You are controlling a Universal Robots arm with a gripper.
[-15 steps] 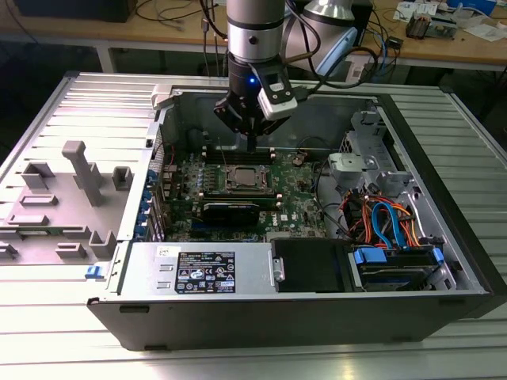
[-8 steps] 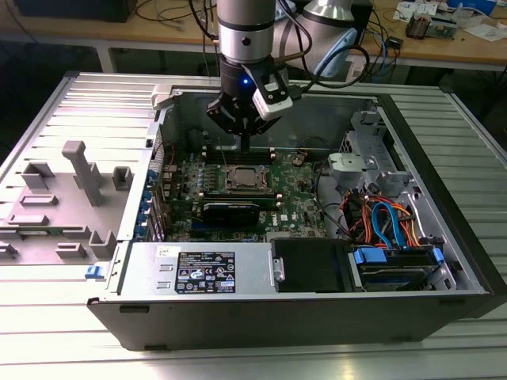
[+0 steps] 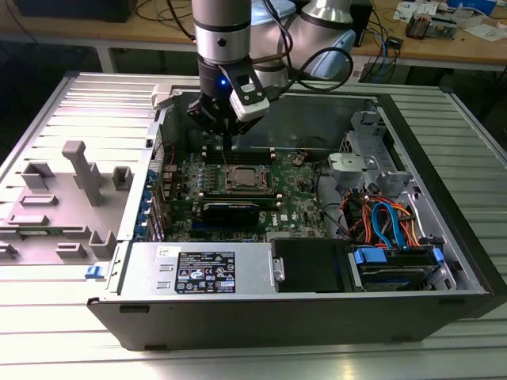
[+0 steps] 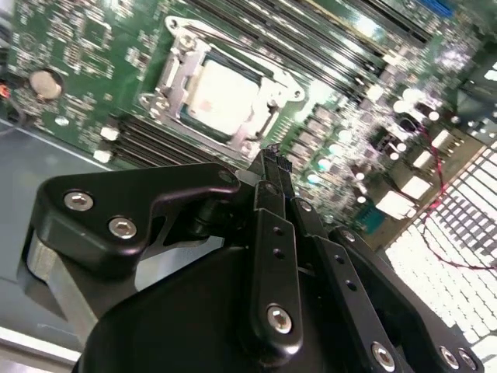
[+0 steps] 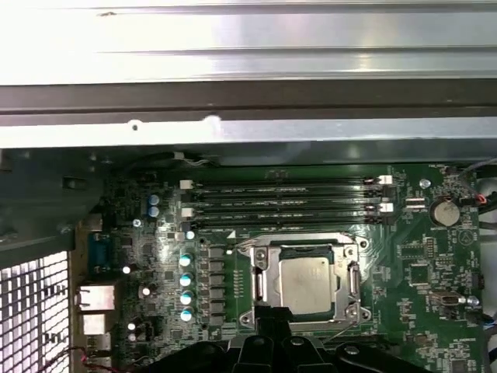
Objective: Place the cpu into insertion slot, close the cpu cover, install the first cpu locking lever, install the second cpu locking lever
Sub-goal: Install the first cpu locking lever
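Cpu [image 5: 304, 284] flat, face-up within cpu cover [image 5: 262, 281]

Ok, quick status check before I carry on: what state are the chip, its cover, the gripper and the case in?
Cover: closed, lying flat.
Chip: seated, its metal top showing through the cover's cut-out.
Gripper: shut, holding nothing, tips close to the cover's edge.
Case: open, lying on its side.

The arm [image 3: 222, 32] hangs upright, its pincer [image 4: 268, 155] closed, pointing down.
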